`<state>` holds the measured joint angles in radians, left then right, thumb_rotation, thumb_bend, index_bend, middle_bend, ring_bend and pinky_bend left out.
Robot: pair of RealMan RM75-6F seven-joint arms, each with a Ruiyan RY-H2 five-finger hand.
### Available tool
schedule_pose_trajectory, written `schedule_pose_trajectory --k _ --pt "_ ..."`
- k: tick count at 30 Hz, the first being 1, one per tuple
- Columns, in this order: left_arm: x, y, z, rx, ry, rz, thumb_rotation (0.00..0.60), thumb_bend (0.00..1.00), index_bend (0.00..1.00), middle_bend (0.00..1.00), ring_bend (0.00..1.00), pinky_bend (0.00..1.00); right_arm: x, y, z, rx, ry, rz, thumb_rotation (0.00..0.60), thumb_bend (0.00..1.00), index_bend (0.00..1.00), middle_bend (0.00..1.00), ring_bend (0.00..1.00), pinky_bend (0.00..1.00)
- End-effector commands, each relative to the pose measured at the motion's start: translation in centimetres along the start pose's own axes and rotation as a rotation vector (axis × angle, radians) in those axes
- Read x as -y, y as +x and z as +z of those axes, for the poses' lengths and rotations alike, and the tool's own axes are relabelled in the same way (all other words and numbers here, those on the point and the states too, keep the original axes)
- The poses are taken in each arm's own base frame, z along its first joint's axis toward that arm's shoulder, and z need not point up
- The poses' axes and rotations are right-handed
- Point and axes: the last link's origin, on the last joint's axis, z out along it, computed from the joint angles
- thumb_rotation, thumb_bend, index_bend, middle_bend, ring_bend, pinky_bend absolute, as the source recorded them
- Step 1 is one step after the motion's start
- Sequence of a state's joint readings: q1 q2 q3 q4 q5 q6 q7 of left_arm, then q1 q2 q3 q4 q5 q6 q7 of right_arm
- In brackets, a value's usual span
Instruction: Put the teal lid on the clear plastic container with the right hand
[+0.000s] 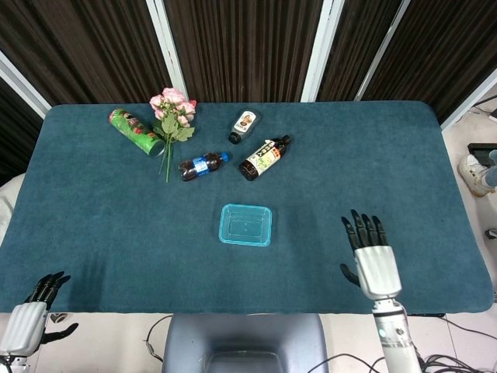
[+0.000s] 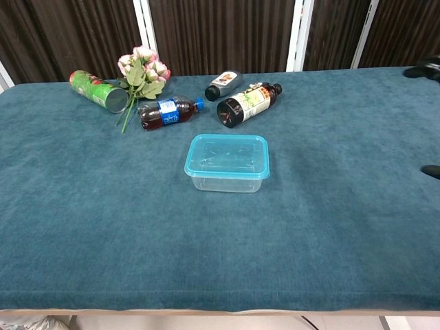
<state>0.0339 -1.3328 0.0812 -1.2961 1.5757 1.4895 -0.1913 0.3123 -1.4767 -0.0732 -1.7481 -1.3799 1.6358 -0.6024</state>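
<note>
The teal lid (image 1: 245, 224) (image 2: 227, 155) lies flat on top of the clear plastic container (image 2: 227, 181) in the middle of the table. My right hand (image 1: 370, 259) hovers well to the right of it near the front edge, fingers spread and holding nothing; the chest view catches only dark fingertips (image 2: 432, 171) at its right border. My left hand (image 1: 29, 318) hangs off the front left corner of the table, holding nothing, fingers slightly apart.
At the back lie a green can (image 1: 136, 131), a pink flower bunch (image 1: 174, 113), a small cola bottle (image 1: 203, 165), a dark sauce bottle (image 1: 264, 157) and a small dark bottle (image 1: 244, 125). The teal tablecloth (image 1: 388, 171) covers the table.
</note>
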Motion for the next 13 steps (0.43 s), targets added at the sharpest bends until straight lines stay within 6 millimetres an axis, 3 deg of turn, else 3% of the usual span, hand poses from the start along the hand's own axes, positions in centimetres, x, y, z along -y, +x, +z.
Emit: schedule_pose_trajectory --k 1,13 --pt "-0.23 0.02 0.05 -0.002 -0.005 0.003 0.600 0.49 0.17 0.10 0.07 0.35 -1.85 -0.38 -1.63 0.008 -0.025 0.014 0.600 0.35 0.00 0.00 0.00 0.02" --pt "-0.46 0.10 0.02 -0.010 -0.007 0.006 0.600 0.49 0.17 0.10 0.07 0.35 -2.35 -1.24 -1.37 0.063 -0.012 0.049 0.600 0.35 0.00 0.00 0.00 0.02"
